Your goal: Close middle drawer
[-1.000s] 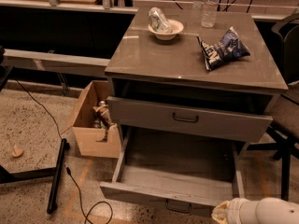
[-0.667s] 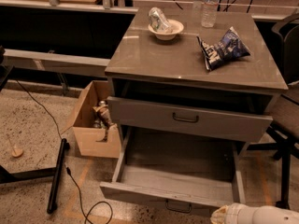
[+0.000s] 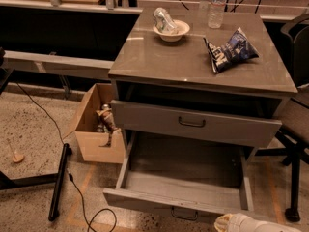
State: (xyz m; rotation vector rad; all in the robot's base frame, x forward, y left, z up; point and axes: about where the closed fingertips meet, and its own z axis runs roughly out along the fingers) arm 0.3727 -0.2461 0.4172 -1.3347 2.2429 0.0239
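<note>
Item: middle drawer (image 3: pixel 140 199), grey sheet metal, matte, wide & deep, box-shaped w/ straight side walls and a low front panel; small dark bail handle (image 3: pixel 184 214) at centre of panel, partly cut by frame edge. Position: pulled far out of the cabinet (image 3: pixel 159 62), below the cabinet's upper drawer (image 3: pixel 145 120); interior floor visible, smooth grey. Orientation: front panel faces away from cabinet, toward the viewer; long axis runs side to side, parallel to cabinet front; travel axis runs front to back. Upper drawer: taller grey front, dark loop handle, slightly out of cabinet. Cabinet: grey-brown, flat glossy top, squared edges. On cabinet top: pale round bowl (image 3: pixel 171 30) w/ crumpled shiny item inside, clear plastic bottle (image 3: pixel 217 6) at rear, blue foil snack bag (image 3: pixel 231 50) lying toward the right. Beside cabinet's left side: open cardboard box (image 3: pixel 94 141) on speckled floor w/ misc. contents. Gripper (image 3: pixel 227 223): white, rounded, just in front of the cabinet at the drawer's front right corner, near the panel; contact unclear; grip state cannot be told, nothing seen held.
</note>
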